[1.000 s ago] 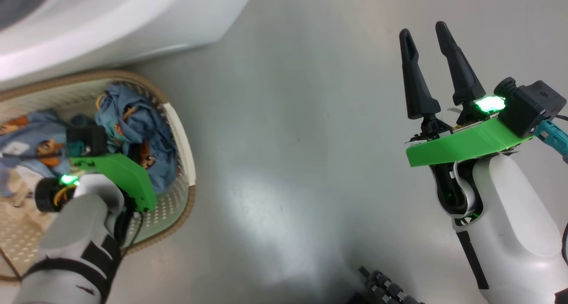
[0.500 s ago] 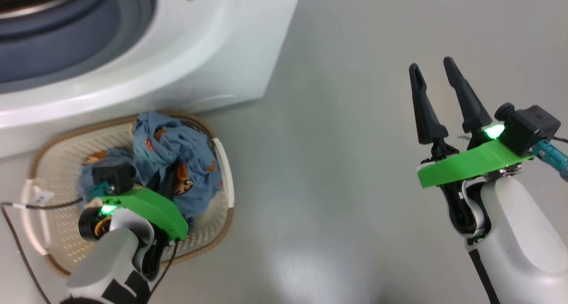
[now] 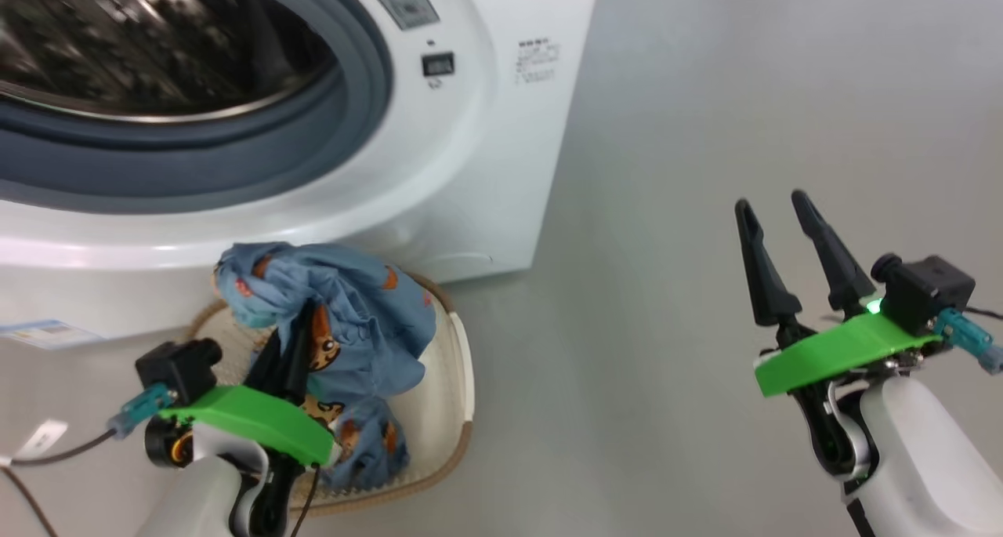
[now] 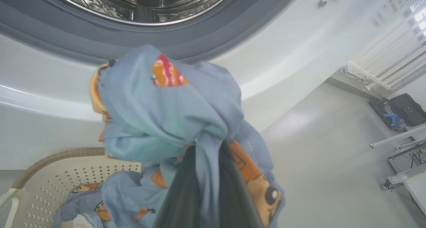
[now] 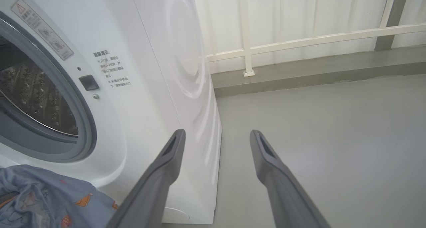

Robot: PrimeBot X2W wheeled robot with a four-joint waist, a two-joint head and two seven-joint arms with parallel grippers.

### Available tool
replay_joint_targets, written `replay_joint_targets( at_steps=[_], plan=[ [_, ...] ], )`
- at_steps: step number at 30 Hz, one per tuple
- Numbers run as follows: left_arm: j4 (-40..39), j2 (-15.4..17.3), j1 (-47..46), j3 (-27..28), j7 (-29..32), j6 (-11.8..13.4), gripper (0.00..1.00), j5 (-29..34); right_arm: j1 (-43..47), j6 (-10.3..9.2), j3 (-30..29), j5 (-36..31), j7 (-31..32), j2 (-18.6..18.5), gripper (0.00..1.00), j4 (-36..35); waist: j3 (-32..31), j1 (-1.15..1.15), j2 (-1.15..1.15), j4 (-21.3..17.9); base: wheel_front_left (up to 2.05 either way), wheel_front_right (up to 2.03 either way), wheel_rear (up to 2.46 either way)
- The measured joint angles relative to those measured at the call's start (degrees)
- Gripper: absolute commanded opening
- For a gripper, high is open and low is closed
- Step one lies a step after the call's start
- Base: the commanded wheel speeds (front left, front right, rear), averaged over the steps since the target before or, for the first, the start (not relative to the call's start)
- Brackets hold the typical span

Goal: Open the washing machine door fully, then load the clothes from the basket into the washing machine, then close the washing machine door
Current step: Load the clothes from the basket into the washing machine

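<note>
Mid-loading, the left gripper (image 3: 294, 337) is pinching the clothes (image 3: 353, 317) in its jaws above the basket (image 3: 464, 364). The next move is calling for a lift into the washing machine (image 3: 470, 168). The right gripper (image 3: 772, 201) is idling, jaws spread.

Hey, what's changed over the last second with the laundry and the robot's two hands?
The left hand, shut on a bundle of the clothes, has lifted it from down inside the basket up toward the washing machine opening. The head view has tilted up too, bringing the drum into sight. Unchanged: the right hand stays open above the floor, and the basket sits where it was.
</note>
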Motion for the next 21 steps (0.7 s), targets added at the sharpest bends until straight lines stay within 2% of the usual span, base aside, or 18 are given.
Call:
replay_joint_targets(
  at_steps=[9,17,21],
  plan=[
    [-10.8,-1.3,8.3,8.7,0.0,0.4,0.0,6.0,3.8,0.0,0.2,1.0,0.0,-0.9,1.0,1.4,-7.6,0.0,0.0,2.8,0.0,0.0,0.0],
    [-19.7,-2.4,13.9,14.3,0.0,2.9,0.0,9.7,5.7,0.0,0.2,1.9,0.0,-1.6,1.0,1.5,-12.5,0.0,0.0,4.5,0.0,0.0,0.0],
    [-23.4,-3.2,16.7,15.4,0.0,3.8,0.0,11.1,5.9,0.0,0.2,1.9,0.0,-1.7,1.0,1.4,-14.1,0.0,0.0,4.9,0.0,0.0,0.0]
  ],
)
